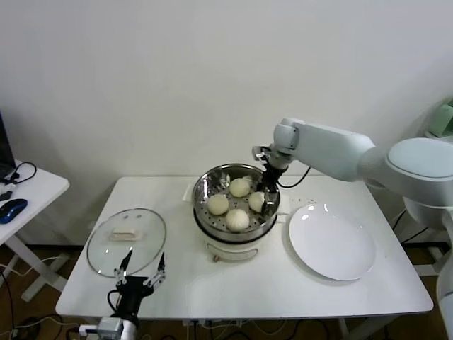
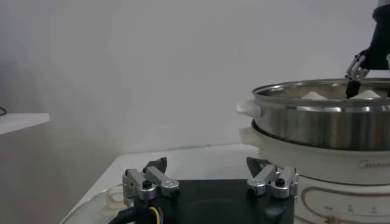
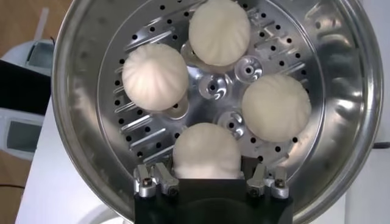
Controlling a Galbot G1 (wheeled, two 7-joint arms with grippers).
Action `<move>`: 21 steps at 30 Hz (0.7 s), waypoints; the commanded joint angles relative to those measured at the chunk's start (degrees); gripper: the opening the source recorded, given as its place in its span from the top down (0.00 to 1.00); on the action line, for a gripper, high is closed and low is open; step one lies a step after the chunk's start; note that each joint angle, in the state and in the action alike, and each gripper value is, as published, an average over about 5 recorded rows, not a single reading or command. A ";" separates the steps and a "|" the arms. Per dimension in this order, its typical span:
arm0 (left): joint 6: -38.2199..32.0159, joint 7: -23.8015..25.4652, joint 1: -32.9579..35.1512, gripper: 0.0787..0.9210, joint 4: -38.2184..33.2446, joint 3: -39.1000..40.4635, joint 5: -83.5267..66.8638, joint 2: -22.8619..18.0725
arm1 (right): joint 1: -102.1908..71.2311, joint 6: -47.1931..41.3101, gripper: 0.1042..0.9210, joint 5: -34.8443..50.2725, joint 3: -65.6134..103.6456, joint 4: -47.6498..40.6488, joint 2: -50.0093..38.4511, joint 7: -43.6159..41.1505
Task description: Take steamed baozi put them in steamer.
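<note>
Right hand [image 3: 207,182] clamped on fourth steamed baozi [image 3: 206,152], frame centre, inside steamer [image 1: 212,184] beside other three. Left hand [image 1: 141,269] apart, lower left. Release gently, lift straight up.

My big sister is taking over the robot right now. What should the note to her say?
Right gripper: inside the steamer, closed around the fourth baozi, which sits on the tray.
Left gripper: open, parked at the table's front edge near the glass lid.
Other three baozi are in the steamer. White plate has none left.
Left to do: let go, lift the arm out.
</note>
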 commanded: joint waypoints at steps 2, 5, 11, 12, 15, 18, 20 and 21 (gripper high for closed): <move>0.07 0.02 -0.14 0.12 0.10 0.21 0.17 -0.04 | -0.19 0.26 0.24 -0.44 0.10 0.49 -0.07 0.47; 0.08 0.01 -0.17 0.12 0.10 0.23 0.23 -0.03 | -0.11 0.40 0.21 -0.35 0.25 0.52 -0.08 0.54; 0.14 -0.02 -0.25 0.12 0.14 0.37 0.38 -0.13 | 0.60 0.57 0.12 0.22 0.62 0.42 -0.12 0.21; 0.14 -0.03 -0.26 0.12 0.15 0.39 0.42 -0.13 | 0.88 0.57 0.12 0.72 0.69 0.45 -0.14 0.12; 0.16 -0.03 -0.34 0.12 0.23 0.43 0.52 -0.11 | 2.22 0.64 0.12 2.62 0.70 0.62 -0.16 -0.60; 0.21 -0.04 -0.50 0.12 0.28 0.46 0.60 -0.08 | 4.10 0.39 0.12 4.98 0.50 1.14 -0.40 -1.65; 0.24 -0.05 -0.58 0.12 0.29 0.46 0.62 -0.05 | 5.63 -0.08 0.12 7.10 0.35 1.76 -0.86 -2.04; 0.26 -0.05 -0.61 0.12 0.30 0.46 0.63 -0.02 | 6.45 -0.28 0.12 8.15 0.31 2.12 -1.19 -2.16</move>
